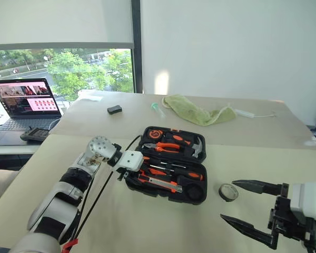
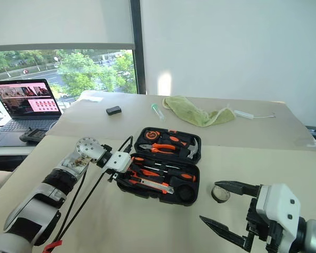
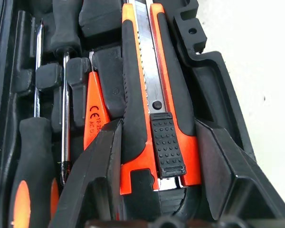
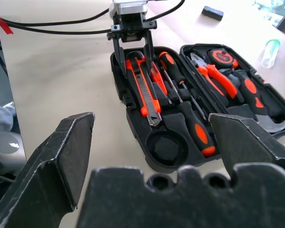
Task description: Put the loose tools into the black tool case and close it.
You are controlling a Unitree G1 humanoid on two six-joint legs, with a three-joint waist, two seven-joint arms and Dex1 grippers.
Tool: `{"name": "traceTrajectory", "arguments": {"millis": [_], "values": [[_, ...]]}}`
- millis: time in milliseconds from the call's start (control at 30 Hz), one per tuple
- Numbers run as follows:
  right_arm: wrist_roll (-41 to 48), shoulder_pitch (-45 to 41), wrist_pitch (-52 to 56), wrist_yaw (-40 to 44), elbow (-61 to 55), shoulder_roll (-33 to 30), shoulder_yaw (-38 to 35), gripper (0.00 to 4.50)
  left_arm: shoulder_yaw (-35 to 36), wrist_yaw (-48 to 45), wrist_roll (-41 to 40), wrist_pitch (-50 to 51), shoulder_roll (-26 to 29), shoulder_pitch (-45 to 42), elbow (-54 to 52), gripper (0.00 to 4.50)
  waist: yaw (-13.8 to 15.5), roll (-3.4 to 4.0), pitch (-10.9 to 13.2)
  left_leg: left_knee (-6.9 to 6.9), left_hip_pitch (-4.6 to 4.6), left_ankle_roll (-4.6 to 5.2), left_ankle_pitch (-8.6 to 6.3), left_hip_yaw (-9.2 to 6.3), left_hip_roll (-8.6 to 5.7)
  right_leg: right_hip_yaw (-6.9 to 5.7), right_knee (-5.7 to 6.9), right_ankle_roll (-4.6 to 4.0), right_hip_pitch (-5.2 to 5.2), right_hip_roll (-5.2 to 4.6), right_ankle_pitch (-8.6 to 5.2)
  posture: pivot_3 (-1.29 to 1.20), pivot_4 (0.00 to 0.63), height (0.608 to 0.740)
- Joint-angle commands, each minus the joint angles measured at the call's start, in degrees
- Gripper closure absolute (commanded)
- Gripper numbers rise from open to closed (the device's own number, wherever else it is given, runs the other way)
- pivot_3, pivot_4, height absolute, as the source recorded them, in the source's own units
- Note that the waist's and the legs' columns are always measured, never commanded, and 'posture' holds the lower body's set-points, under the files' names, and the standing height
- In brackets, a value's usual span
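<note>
From the head views, the left arm reaches across with its wrist bent, setting the left pincer (image 1: pixel 127 169) at the near-left end of the open black tool case (image 1: pixel 169 164) on the table (image 1: pixel 147 221). The right pincer (image 1: pixel 253 211) hovers low at the right, its 2 fingers spread wide, with the tape roll (image 1: pixel 228 192) on the table just beyond it.

In the left wrist view, the fingers (image 3: pixel 92 183) pinch the utility knife (image 3: pixel 154 95) by its sides as it lies in its slot; 2 screwdrivers (image 3: pixel 64 109) lie alongside, their handles partly cut off.

In the right wrist view, the case's round slot (image 4: pixel 167 147) is unfilled.
</note>
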Motion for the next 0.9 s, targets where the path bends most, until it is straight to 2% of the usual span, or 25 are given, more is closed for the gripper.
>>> {"name": "traceTrajectory", "arguments": {"millis": [33,200,267,300,400,433,500,600,733,767,900], "values": [[0.9,1.4,-0.6,1.4,-0.2,0.4,-3.4,0.00,-1.9,-1.9,-1.2,1.8,0.5,1.1,-1.0,2.70,-0.1,0.00,0.0,0.01,0.00,0.01,-0.01,0.00,0.00,0.00,0.00,0.00,0.01,0.00,0.00,0.00,0.150,0.740],[0.5,1.0,-0.9,2.3,1.4,-0.2,-3.7,0.00,-3.9,-1.9,-5.1,7.4,2.7,3.0,-6.6,2.70,-0.5,0.01,0.0,-0.01,0.00,0.02,-0.02,0.00,0.04,0.03,0.03,0.02,-0.04,0.01,0.01,0.00,0.150,0.740],[0.4,0.5,-0.9,2.4,1.6,-0.4,-3.4,0.00,-4.4,-1.9,-7.3,10.8,3.5,3.2,-8.6,1.71,-0.5,0.01,0.0,-0.04,0.00,0.02,-0.02,0.01,0.03,0.04,0.03,0.02,-0.06,0.01,0.01,0.00,0.150,0.740],[0.3,0.1,-0.8,2.4,1.8,-0.6,-3.1,0.00,-4.4,-1.9,-8.5,12.7,3.9,3.1,-9.6,1.55,-0.6,0.01,0.0,-0.05,-0.01,0.02,-0.02,0.00,0.03,0.04,0.03,0.02,-0.07,0.02,0.00,0.00,0.150,0.740],[0.3,-0.6,-0.5,2.4,1.8,-0.8,-3.0,0.00,-1.9,-1.9,-10.9,16.0,4.0,2.9,-11.3,0.53,-0.6,0.01,0.0,-0.06,-0.02,0.02,-0.02,0.01,0.03,0.05,0.02,0.03,-0.09,0.03,-0.01,0.00,0.150,0.740],[0.4,-0.6,-0.5,2.5,1.8,-0.7,-3.1,0.00,-1.0,-1.9,-12.7,17.7,4.6,2.8,-12.4,0.32,-0.6,0.01,0.0,-0.06,-0.03,0.02,-0.02,0.01,0.03,0.04,0.02,0.03,-0.10,0.04,-0.01,0.00,0.150,0.740],[0.3,-0.5,-0.5,2.6,1.6,-0.6,-3.2,0.00,1.1,-1.9,-15.9,22.5,5.5,2.5,-14.2,0.32,-0.6,0.00,0.0,-0.05,-0.04,0.01,-0.01,0.01,0.03,0.05,0.03,0.03,-0.11,0.05,-0.01,0.00,0.150,0.740],[0.0,-0.7,-0.6,2.2,1.5,-0.4,-2.7,0.00,5.5,-0.3,-19.6,32.6,4.6,2.0,-17.3,0.99,-0.6,0.00,0.0,-0.01,-0.05,0.01,-0.01,0.00,0.04,0.05,0.07,0.03,-0.11,0.06,-0.01,0.00,0.150,0.740],[-0.5,-1.8,-0.5,1.0,1.3,-0.5,-0.8,0.00,7.6,6.2,-20.5,40.2,1.6,5.1,-23.4,2.45,-0.4,0.01,0.0,0.11,-0.04,0.01,-0.01,-0.02,0.03,0.04,0.08,0.06,-0.04,0.04,-0.01,0.00,0.150,0.740],[-0.5,-2.0,-0.4,0.7,1.2,-0.5,-0.4,0.00,8.2,8.8,-20.7,42.3,0.4,6.6,-24.8,2.94,-0.4,0.01,0.0,0.16,-0.04,0.03,-0.03,-0.02,0.03,0.04,0.08,0.07,-0.02,0.03,-0.01,0.00,0.150,0.740],[-0.6,-2.3,-0.2,0.2,0.8,-0.4,0.1,0.00,8.6,17.3,-18.8,44.5,-3.2,13.4,-30.4,4.28,-0.6,0.01,0.0,0.19,-0.06,0.05,-0.04,-0.01,0.03,0.13,0.10,0.10,-0.05,0.04,0.01,0.00,0.150,0.740]]}}
